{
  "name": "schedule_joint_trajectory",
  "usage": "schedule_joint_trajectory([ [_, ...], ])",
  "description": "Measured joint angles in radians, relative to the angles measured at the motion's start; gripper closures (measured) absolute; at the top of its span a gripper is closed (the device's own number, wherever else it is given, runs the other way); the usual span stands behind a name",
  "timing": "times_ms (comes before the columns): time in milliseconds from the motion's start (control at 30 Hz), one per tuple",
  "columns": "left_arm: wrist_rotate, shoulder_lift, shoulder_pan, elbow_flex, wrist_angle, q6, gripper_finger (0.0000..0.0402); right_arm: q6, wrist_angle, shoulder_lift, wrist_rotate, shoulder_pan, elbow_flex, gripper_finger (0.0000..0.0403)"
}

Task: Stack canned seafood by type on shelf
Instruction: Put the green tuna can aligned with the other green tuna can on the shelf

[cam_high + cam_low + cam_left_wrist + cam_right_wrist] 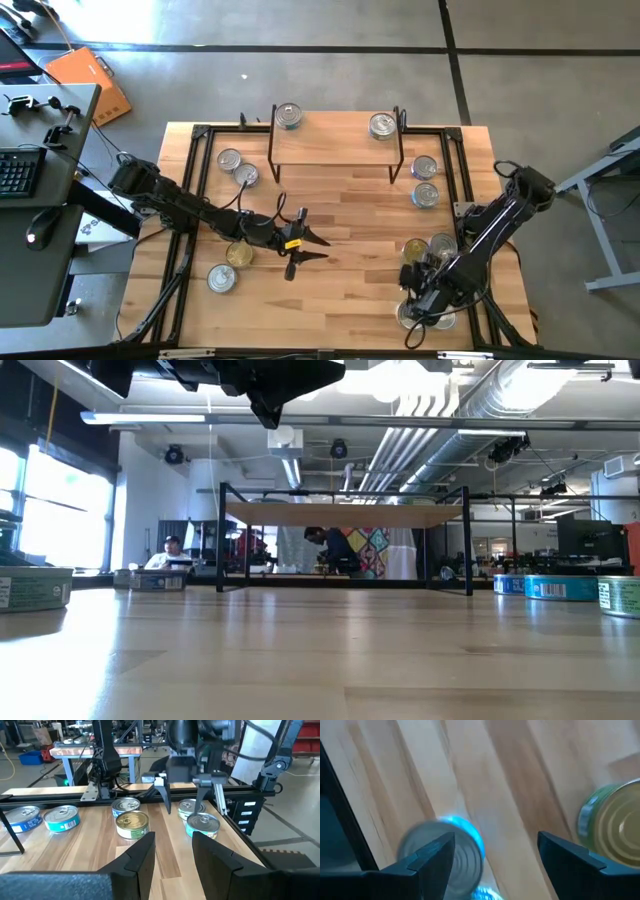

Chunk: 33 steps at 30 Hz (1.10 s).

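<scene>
The shelf [335,140], a light-wood board on black legs, stands at the table's far side with two silver-topped tins [287,116] [382,125] on top. More tins stand on the table: several at the left [239,254] and several at the right [426,195]. My left gripper [308,246] is open and empty over the table's middle; it also shows in its wrist view [172,850]. My right gripper [415,292] is open above the near-right group of tins. Its wrist view [495,852] shows a silver-topped, blue-labelled tin [447,852] below one finger and a gold-topped tin [615,825] off to the side.
Black rails [195,190] [465,180] run along the table's left and right sides. The bare tabletop [350,215] lies between the shelf and the near edge. A desk with a keyboard [20,170] stands left of the table. People show in the room behind the table [340,550].
</scene>
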Motion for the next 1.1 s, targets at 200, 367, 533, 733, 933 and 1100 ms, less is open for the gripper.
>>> schedule_joint_trajectory([
  [200,0.000,0.000,0.000,0.000,-0.001,0.000,0.0280,-0.030,-0.002,0.067,-0.075,0.000,0.000,0.0126],
  [367,0.000,0.000,0.000,0.000,0.000,-0.003,0.0280,-0.059,-0.030,0.083,-0.085,0.016,0.000,0.0140],
  [533,-0.002,0.000,0.000,0.000,-0.001,-0.009,0.0280,-0.025,-0.141,0.075,-0.006,0.051,0.000,0.0185],
  [733,-0.002,0.000,0.000,0.000,-0.001,-0.009,0.0280,-0.020,-0.190,0.077,0.111,0.056,0.000,0.0244],
  [933,-0.002,0.000,0.000,0.000,-0.001,-0.009,0.0280,-0.080,-0.290,0.066,0.219,0.017,0.000,0.0291],
  [1100,-0.002,0.000,0.000,0.000,-0.001,-0.009,0.0280,-0.093,-0.428,0.054,0.231,-0.034,0.000,0.0323],
])
